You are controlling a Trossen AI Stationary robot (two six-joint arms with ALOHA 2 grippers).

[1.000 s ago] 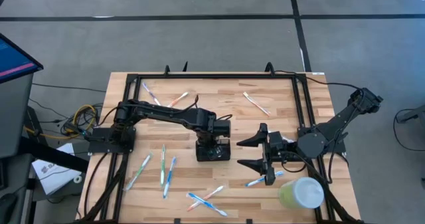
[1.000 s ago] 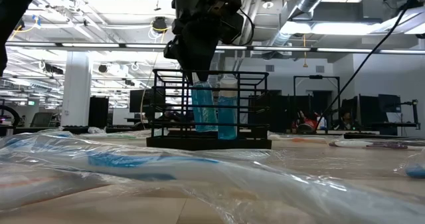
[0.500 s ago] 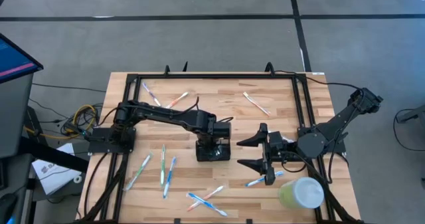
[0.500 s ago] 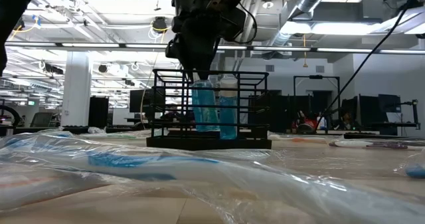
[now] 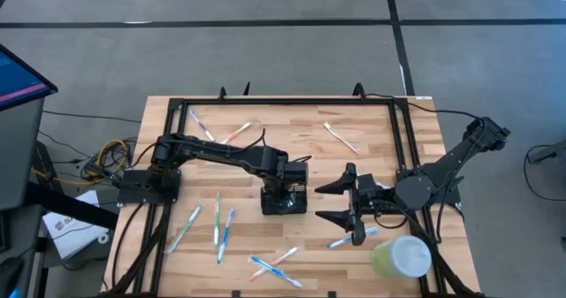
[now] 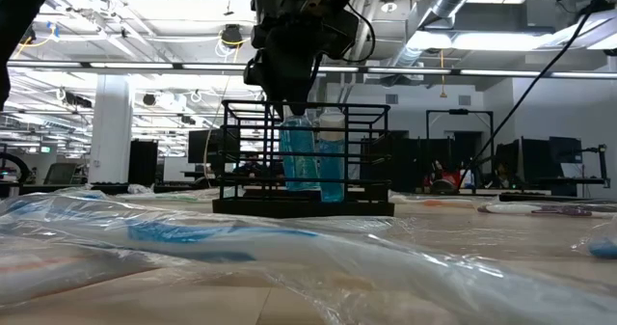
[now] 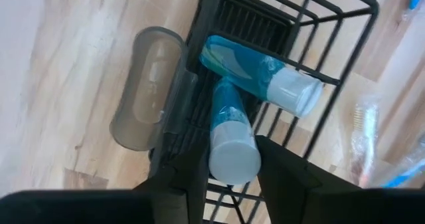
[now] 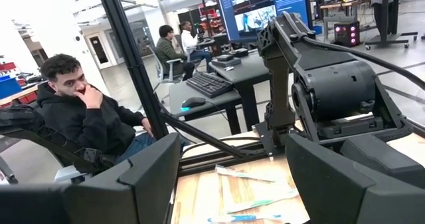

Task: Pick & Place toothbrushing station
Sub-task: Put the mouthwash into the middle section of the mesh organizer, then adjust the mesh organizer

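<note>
The toothbrushing station [image 5: 285, 201] is a black wire holder standing on its base at the middle of the wooden table. It shows in the low view as a cage [image 6: 366, 156]. Two blue tubes with white caps stand in it, one [image 7: 255, 74] leaning on the other [image 7: 229, 121]. My left gripper [image 5: 283, 188] hangs over the holder, pointing down into its top [image 6: 289, 108], shut on the nearer tube. My right gripper [image 5: 320, 204] waits open and level just right of the holder, with nothing between its fingers [image 8: 232, 151]. My left gripper [image 7: 231, 174] has the nearer blue tube's white cap end [image 7: 234, 159] between its two fingers, one on each side. The fingers come from above, pointing down along the tube. The tube stands inside the holder; whether a finger also touches the holder's wire wall, I cannot tell.
A clear grey case [image 7: 146, 91] lies against the holder's side. Wrapped toothbrushes lie scattered on the table [image 5: 217, 220] [image 5: 276, 263] [image 5: 340, 137] [image 5: 239, 132]. A pale green cup with a white lid [image 5: 402, 258] stands at the near right. A black frame [image 5: 292, 101] rims the table. A person sits beyond it [image 8: 80, 111].
</note>
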